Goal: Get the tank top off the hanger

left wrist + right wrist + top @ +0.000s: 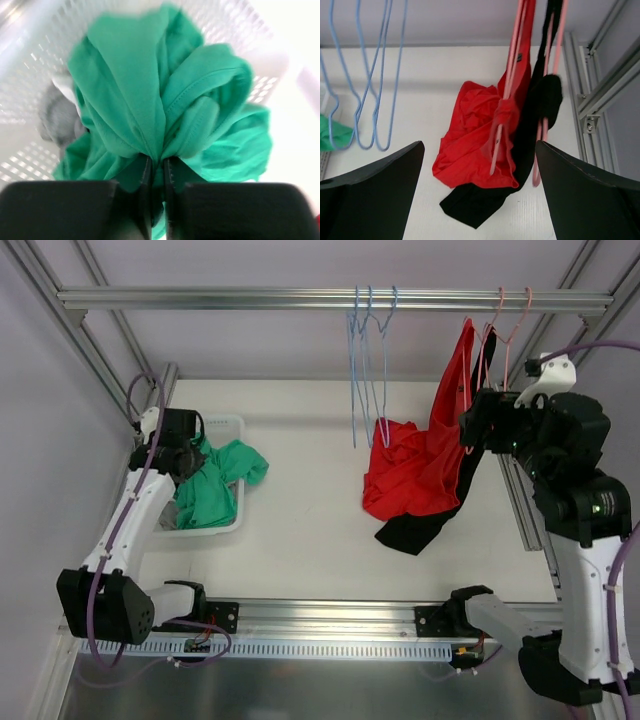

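Jaws on the right gripper (479, 150) are spread wide, nothing in them. Red tank top (465, 120) is dead ahead between them. It hangs long-ways down its pink hanger (512, 75), bottom bunched on the table (450, 65), with a black top (547, 100) just beside it. Left gripper (157, 172) is well off, clamped on a green shirt (135, 85) over the basket (30, 100), so I'd call this the right arm's job.

Left arm (125, 520) extended forward, wrist pitched down; left gripper (156, 162) pinched nearly closed. Right arm (590, 540) raised upright; right gripper (480, 187) spread wide.
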Controlling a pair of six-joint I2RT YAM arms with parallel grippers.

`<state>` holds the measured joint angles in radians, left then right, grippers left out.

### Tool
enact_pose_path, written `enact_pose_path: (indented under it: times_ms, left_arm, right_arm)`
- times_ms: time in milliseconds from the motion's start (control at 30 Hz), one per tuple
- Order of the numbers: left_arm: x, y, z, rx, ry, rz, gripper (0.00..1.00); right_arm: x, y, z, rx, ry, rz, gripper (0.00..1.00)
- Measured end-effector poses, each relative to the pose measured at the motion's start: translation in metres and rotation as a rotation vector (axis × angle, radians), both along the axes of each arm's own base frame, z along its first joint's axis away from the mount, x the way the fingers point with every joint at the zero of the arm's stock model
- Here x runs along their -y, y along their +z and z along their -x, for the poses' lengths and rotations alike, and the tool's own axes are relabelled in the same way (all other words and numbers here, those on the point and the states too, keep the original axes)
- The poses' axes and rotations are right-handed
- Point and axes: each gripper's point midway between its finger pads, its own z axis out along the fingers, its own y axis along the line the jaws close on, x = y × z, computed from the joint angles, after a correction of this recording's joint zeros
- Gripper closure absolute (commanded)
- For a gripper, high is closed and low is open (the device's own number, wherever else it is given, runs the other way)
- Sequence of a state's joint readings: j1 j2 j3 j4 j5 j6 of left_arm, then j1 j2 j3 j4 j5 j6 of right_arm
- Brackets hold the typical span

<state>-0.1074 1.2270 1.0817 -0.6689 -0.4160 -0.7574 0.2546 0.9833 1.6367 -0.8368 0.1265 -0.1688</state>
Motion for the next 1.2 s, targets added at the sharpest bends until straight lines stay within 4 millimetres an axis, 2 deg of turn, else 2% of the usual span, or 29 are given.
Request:
enact_pose_path:
  times_ms: [133, 233, 333, 500, 567, 600, 667, 767, 867, 1000, 1067, 1133, 1200]
  left_arm:
    - [-0.016, 0.049, -0.008, 0.132, 0.030, -0.008, 1.00]
    - [-0.028, 0.086, -0.010, 0.211, 0.042, -0.026, 1.00]
    - [-0.033, 0.134, -0.013, 0.301, 0.029, -0.055, 1.00]
    - [-0.039, 0.249, -0.009, 0.515, 0.006, -0.127, 1.00]
    - [-0.044, 0.287, -0.004, 0.596, 0.019, -0.163, 1.00]
    - [-0.047, 0.301, -0.001, 0.623, 0.029, -0.178, 1.00]
    - [-0.050, 0.312, 0.001, 0.642, 0.037, -0.198, 1.00]
    - [-0.057, 0.308, -0.003, 0.615, 0.047, -0.218, 1.00]
    - [-0.059, 0.280, -0.017, 0.538, 0.028, -0.206, 1.00]
    - [-0.045, 0.207, -0.035, 0.375, -0.051, -0.132, 1.00]
    - [-0.035, 0.161, -0.039, 0.283, -0.093, -0.080, 1.00]
    - [-0.026, 0.124, -0.037, 0.202, -0.127, -0.039, 1.00]
    - [-0.019, 0.104, -0.033, 0.153, -0.155, -0.005, 1.00]
  right_arm:
    - [0.021, 0.012, -0.030, -0.018, -0.074, -0.044, 0.00]
    - [0.019, 0.008, -0.041, -0.046, -0.058, -0.079, 0.01]
    - [0.012, 0.006, -0.040, -0.062, -0.025, -0.100, 0.00]
    - [0.006, 0.014, -0.035, -0.043, 0.008, -0.115, 0.00]
    - [0.005, 0.015, -0.034, -0.041, 0.016, -0.117, 0.01]
    - [0.004, 0.015, -0.034, -0.042, 0.020, -0.118, 0.00]
    - [0.004, 0.015, -0.034, -0.042, 0.024, -0.119, 0.00]
    - [0.002, 0.015, -0.034, -0.043, 0.033, -0.122, 0.01]
    - [0.001, 0.015, -0.033, -0.043, 0.040, -0.124, 0.00]
    - [-0.001, 0.016, -0.032, -0.041, 0.048, -0.127, 0.00]
    - [-0.002, 0.016, -0.032, -0.041, 0.053, -0.129, 0.00]
    - [-0.003, 0.016, -0.031, -0.042, 0.060, -0.131, 0.00]
    - [-0.004, 0.016, -0.031, -0.043, 0.066, -0.133, 0.00]
